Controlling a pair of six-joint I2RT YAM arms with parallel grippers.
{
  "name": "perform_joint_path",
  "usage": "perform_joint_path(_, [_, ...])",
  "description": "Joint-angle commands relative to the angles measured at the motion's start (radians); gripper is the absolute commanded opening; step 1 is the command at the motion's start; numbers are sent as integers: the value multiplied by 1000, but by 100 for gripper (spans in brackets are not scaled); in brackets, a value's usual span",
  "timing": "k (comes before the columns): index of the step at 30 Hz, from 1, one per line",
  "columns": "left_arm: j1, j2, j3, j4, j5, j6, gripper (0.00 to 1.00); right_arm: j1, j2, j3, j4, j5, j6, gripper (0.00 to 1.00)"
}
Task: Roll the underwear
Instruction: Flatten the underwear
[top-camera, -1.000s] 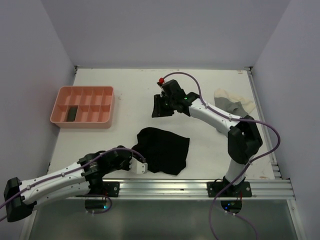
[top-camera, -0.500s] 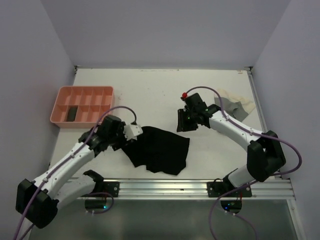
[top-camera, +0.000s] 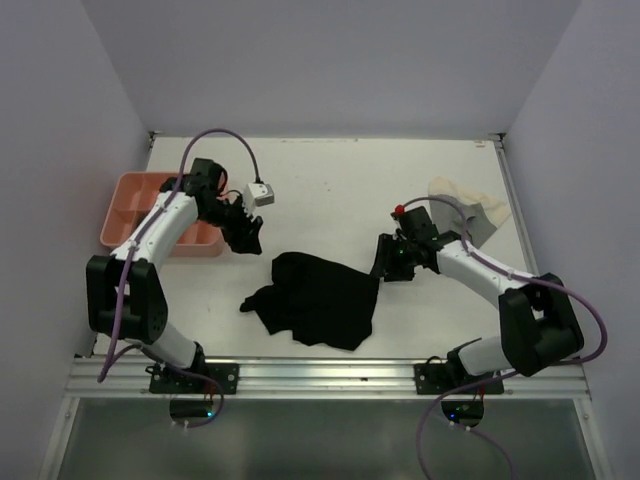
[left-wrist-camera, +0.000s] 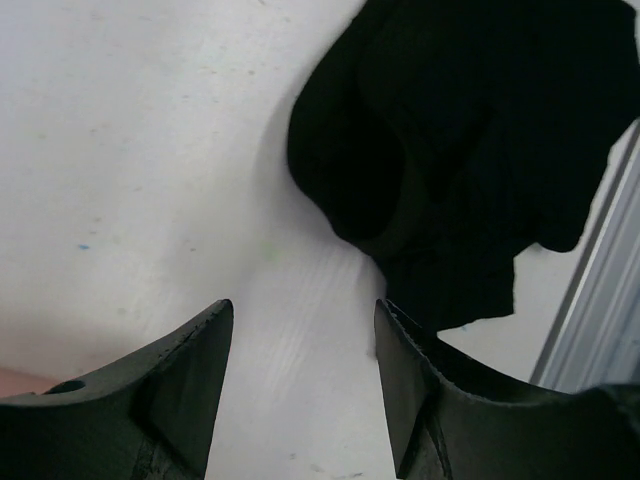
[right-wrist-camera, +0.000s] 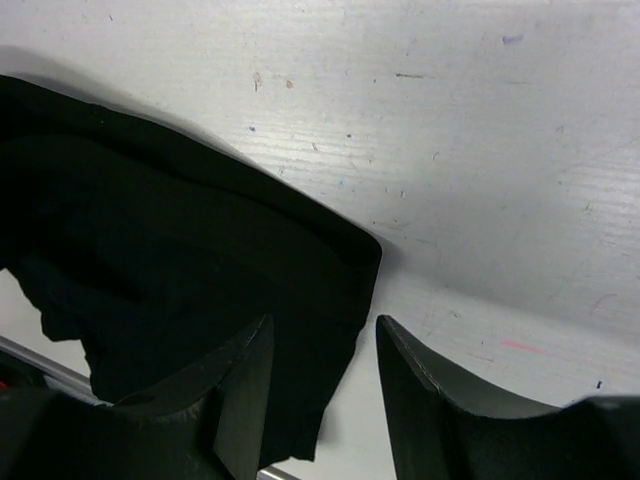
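The black underwear (top-camera: 318, 300) lies crumpled and spread on the white table near the front middle. In the left wrist view the black underwear (left-wrist-camera: 470, 150) is ahead and to the right. My left gripper (top-camera: 247, 238) hangs open over bare table beside the pink tray, apart from the cloth; my left gripper (left-wrist-camera: 305, 335) has nothing between its fingers. My right gripper (top-camera: 384, 262) is open at the cloth's upper right corner. In the right wrist view my right gripper (right-wrist-camera: 318, 345) straddles the edge of the black underwear (right-wrist-camera: 180, 250). A cream underwear (top-camera: 466, 205) lies at the back right.
The pink compartment tray (top-camera: 128, 205) stands at the left, partly covered by my left arm. A metal rail (top-camera: 330, 378) runs along the table's front edge, and walls close the left, back and right sides.
My left arm swung from the front edge up beside the tray and its jaws opened. My right gripper came down from the back middle to the cloth's right corner. The cloth's left edge got pulled out.
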Motion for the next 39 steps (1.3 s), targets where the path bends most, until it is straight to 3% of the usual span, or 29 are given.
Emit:
perform_joint_path(1, [2,59,-9,-83,191,37,62,-9,-4,-28,119,-80,33,49])
perform_joint_path(14, [2,141,-94,144,177,-164,65,-19,125,-68,232,-81,48,41])
perform_joint_path(21, [2,213,-87,125,245,-137,60,-23,130,-60,238,-87,42,27])
perform_joint_path(27, [2,242,-102,109,268,-111,57,-30,133,-54,234,-92,34,9])
perform_joint_path(28, [2,242,-104,109,272,-109,54,-33,133,-54,234,-93,31,4])
perform_joint_path(31, [2,247,-99,117,295,-111,47,-33,125,-56,238,-101,21,0])
perform_joint_path(34, [2,248,-93,118,332,-109,29,-38,93,-60,240,-112,10,0])
perform_joint_path(37, [2,247,-67,117,369,-115,1,-44,32,-54,229,-126,-8,0])
perform_joint_path(39, [2,234,-38,126,366,-120,0,-49,-8,-34,202,-127,-39,0])
